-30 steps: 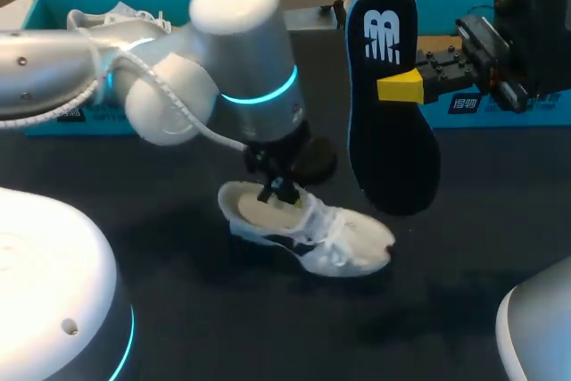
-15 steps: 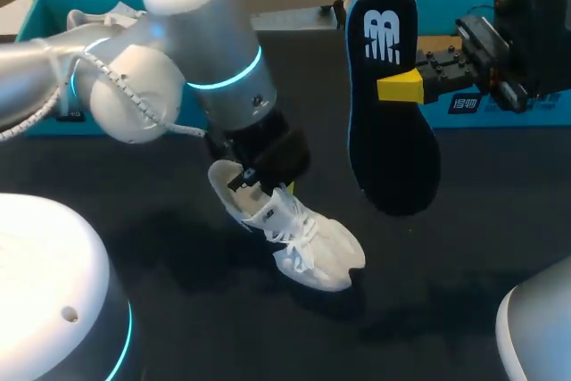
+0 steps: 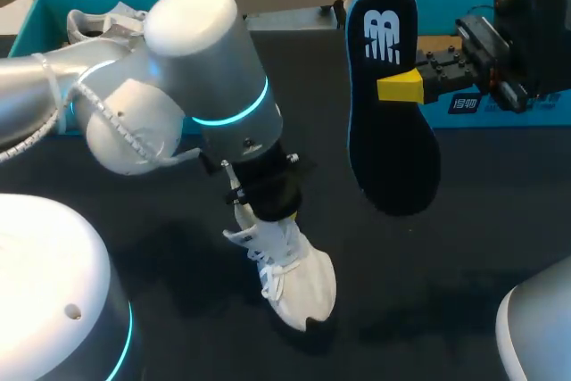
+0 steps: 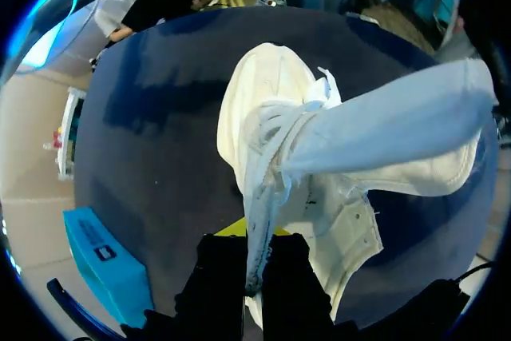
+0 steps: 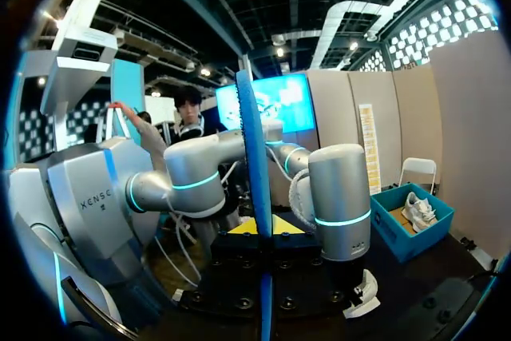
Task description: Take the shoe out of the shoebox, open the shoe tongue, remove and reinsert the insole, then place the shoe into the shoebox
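The left gripper [image 4: 254,247] is clamped on one white shoe [image 3: 294,278]. Its two dark fingers pinch the edge of the shoe's opening from either side, and one yellow tip shows behind that edge in the left wrist view. The shoe hangs below the gripper with its heel end up and its toe pointing down at the dark table [image 3: 464,247]. Whether the toe touches the table cannot be told. The tongue [image 4: 399,125] is folded out to one side of the laces, away from the opening.

The right gripper [image 3: 399,87] is closed on the single insole [image 3: 393,149]. It holds the insole upright above the table with one yellow tip on the face that shows in the head view. That face is dark, with a white logo near its upper end and a blue rim. In the right wrist view the insole stands edge-on between the fingers as a thin blue strip. The insole and the held shoe are apart, with the insole nearer the right arm.

Two teal box parts sit at the far edge of the table. The shoebox [image 3: 45,11] is behind the left arm and holds a second shoe [image 3: 94,24], also white. That makes two shoes in all. The other teal box [image 3: 508,115] is behind the right gripper.
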Robot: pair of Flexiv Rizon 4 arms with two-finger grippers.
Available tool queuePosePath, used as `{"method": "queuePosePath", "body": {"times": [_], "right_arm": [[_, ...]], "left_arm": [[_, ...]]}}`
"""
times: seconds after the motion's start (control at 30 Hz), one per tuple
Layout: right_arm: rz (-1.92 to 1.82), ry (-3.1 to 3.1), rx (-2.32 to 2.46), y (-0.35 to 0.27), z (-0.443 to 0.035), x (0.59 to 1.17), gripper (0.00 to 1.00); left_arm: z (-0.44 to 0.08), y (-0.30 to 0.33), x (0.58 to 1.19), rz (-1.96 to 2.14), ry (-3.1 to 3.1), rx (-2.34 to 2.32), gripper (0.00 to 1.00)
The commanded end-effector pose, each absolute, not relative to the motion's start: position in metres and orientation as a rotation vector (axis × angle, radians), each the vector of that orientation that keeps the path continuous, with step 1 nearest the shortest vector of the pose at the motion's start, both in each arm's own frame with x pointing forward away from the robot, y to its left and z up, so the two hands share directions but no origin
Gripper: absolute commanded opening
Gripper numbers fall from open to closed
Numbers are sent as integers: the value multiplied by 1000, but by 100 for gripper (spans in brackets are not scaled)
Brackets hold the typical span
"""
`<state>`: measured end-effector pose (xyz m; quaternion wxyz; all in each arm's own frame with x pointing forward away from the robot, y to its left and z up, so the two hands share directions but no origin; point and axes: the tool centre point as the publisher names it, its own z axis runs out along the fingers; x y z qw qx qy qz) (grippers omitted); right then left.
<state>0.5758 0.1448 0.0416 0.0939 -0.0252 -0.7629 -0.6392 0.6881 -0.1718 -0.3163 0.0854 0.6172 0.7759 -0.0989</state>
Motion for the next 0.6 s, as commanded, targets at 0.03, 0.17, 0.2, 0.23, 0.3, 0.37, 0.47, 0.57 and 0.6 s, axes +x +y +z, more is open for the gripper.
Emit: {"method": "queuePosePath", "body": {"times": [0.03, 0.17, 0.2, 0.23, 0.3, 0.37, 0.47, 0.57, 0.6], "right_arm": [[-1891, -2264, -72, 148, 42, 579, 0], [-1891, -2264, -72, 148, 42, 579, 0], [-1891, -2264, -72, 148, 42, 579, 0], [-1891, -2264, -72, 148, 42, 579, 0], [-1891, -2264, -72, 148, 42, 579, 0], [-1891, -2264, -72, 148, 42, 579, 0], [-1891, -2264, -72, 148, 42, 579, 0], [-1891, -2264, -72, 148, 42, 579, 0], [-1891, -2264, -72, 148, 42, 579, 0]], "left_arm": [[-322, -170, 683, -268, 2126, 2023, 0], [-327, -172, 681, -279, 2072, 2086, 0], [-328, -172, 681, -274, 2078, 2088, 0], [-329, -174, 682, -269, 2073, 2095, 0], [-331, -175, 682, -269, 2070, 2110, 0], [-332, -176, 682, -272, 2064, 2133, 0], [-334, -178, 681, -254, 2061, 2149, 0], [-335, -181, 682, -238, 2066, 2155, 0], [-335, -182, 683, -237, 2067, 2156, 0]]}}
